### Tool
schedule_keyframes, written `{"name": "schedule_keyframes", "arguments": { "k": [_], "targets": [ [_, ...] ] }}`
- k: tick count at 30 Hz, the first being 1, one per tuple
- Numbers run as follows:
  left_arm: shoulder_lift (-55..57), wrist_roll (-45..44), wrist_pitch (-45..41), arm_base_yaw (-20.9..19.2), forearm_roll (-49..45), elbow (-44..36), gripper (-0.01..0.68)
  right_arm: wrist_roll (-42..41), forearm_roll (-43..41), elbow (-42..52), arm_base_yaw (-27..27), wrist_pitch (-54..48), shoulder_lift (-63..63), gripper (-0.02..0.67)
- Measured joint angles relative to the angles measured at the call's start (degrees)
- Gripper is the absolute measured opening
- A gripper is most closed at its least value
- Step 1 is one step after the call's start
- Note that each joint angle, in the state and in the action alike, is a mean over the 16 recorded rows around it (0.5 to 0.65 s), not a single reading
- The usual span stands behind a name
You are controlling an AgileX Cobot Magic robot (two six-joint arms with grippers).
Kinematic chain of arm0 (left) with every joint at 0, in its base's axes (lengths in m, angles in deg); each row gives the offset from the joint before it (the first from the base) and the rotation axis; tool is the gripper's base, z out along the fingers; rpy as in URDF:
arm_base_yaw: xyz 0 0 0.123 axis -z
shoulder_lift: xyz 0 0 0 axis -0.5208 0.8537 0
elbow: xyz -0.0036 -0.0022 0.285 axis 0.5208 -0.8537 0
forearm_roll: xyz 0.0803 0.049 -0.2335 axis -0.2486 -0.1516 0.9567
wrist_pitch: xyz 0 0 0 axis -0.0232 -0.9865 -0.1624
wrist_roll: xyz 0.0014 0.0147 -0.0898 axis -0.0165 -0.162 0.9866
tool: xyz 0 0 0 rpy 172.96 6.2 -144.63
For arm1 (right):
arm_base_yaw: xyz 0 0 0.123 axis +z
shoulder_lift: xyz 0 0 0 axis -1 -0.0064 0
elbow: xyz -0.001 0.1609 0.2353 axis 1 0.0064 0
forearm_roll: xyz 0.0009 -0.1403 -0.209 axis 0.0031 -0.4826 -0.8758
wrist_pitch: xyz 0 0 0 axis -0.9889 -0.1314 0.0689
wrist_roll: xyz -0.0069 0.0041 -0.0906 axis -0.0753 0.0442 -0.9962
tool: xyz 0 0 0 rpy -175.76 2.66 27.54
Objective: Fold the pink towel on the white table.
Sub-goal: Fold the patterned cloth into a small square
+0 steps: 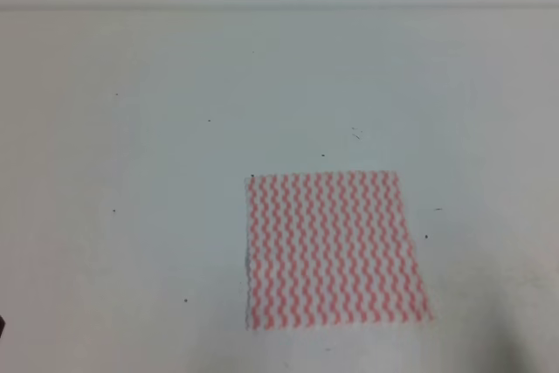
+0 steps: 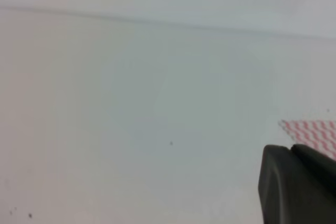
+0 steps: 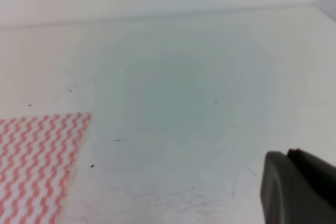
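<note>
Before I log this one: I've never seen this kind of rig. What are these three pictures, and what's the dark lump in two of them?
It is a two-armed robot with a camera above the table and one on each wrist. The overhead view shows the pink towel lying flat and unfolded on the white table; a sliver of the left arm is in that view, at the lower left edge. The left wrist view looks across the table and catches a corner of the towel at its right edge. The dark lump there is part of the left gripper. The right wrist view shows the towel at lower left and part of the right gripper. Nothing is held; whether either gripper is open cannot be told.
</note>
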Motion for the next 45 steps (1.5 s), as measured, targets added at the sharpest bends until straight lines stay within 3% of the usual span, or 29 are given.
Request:
{"name": "schedule_keyframes", "arguments": {
  "k": [15, 18, 33, 45],
  "targets": [
    [0.1, 2.6, 11.9, 0.0, 15.1, 0.6, -0.005, 0.0, 35.3, 0.0, 0.0, 11.3, 0.2, -0.018],
    [0.2, 2.5, 13.7, 0.0, 17.1, 0.6, -0.005, -0.1, 39.3, -0.1, 0.0, 12.0, 0.1, -0.018],
    [4.9, 2.9, 15.2, 0.0, 22.2, 2.2, -0.004, -3.7, 39.0, -4.1, 0.0, 4.7, -4.2, -0.018],
    [27.5, 0.7, -0.8, 0.0, 23.5, 15.8, -0.004, -4.7, 28.1, -19.7, 0.0, -13.6, -22.4, -0.018]
  ]
}}
